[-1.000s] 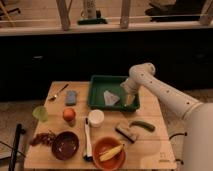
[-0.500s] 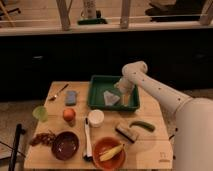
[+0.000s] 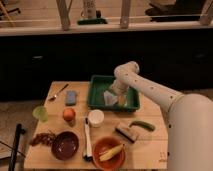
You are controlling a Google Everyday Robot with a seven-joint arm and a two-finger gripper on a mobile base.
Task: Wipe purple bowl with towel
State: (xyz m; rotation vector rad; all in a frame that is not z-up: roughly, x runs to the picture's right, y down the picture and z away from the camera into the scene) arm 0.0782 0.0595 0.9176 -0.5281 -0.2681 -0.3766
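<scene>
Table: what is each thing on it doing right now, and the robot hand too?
Gripper: down in the green tray, at the towel.
Towel: bunched up, lying in the green tray.
Purple bowl: upright, empty.
Orange bowl: upright, holds something yellow.
White cup: upright.
Green cup: upright.

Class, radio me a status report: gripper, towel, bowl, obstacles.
Gripper in green tray, at towel. Purple bowl at front of table, apart from gripper. White cup and utensil between tray and bowl.
</scene>
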